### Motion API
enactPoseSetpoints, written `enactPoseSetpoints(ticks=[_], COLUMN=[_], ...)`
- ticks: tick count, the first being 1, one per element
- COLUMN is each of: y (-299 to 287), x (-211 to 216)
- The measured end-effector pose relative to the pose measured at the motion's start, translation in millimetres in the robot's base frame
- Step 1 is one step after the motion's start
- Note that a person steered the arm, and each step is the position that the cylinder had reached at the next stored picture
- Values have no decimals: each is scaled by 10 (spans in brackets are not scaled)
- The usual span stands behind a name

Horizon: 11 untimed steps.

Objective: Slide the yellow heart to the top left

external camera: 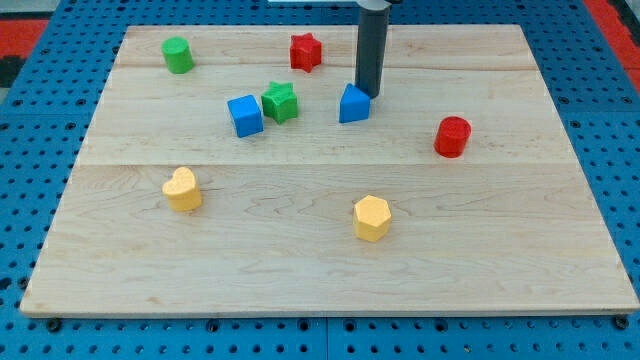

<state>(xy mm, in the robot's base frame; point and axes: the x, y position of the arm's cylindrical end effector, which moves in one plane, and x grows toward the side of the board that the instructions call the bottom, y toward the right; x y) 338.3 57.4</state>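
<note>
A wooden board (pixel 330 270) is laid on a blue pegboard (pixel 40 130) and fills most of the view; red matting (pixel 30 25) is seen at the far corners. The board is made of pale planks with seams running left to right.

A dark rod (pixel 371 45) is seen coming down from the far edge of the view, a little right of centre. No pincer is carried by this arm, so no open or closed state can be given; only the tip (pixel 368 95) is there, set down on the board just beside the far right edge of the blue triangle (pixel 353 104), touching it or very nearly so.

Eight blocks are spread over the board. The yellow heart (pixel 182 189) is found on the left side, nearer than the middle, well apart from the tip and from the far left corner. The yellow hexagon (pixel 371 218) is placed near the centre on the near half, to the right of the heart. The red cylinder (pixel 452 136) stands alone on the right side. The blue cube (pixel 245 115) and the green star (pixel 281 101) are set just beside each other, left of the blue triangle, and seem to touch. The red star (pixel 305 51) lies toward the far edge, left of the rod. The green cylinder (pixel 178 54) is placed close to the far left corner.
</note>
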Motion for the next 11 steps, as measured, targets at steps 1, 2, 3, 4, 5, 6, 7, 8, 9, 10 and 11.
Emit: enactPoseSetpoints(ticks=[1,2,3,4,5,6,7,8,9,10,11], y=[-24,-24,-24,142,179,206,-23,-537,-1370,-1720,-1992], x=[110,118,119,148,426,833,1246,1589,1651,1649,1550])
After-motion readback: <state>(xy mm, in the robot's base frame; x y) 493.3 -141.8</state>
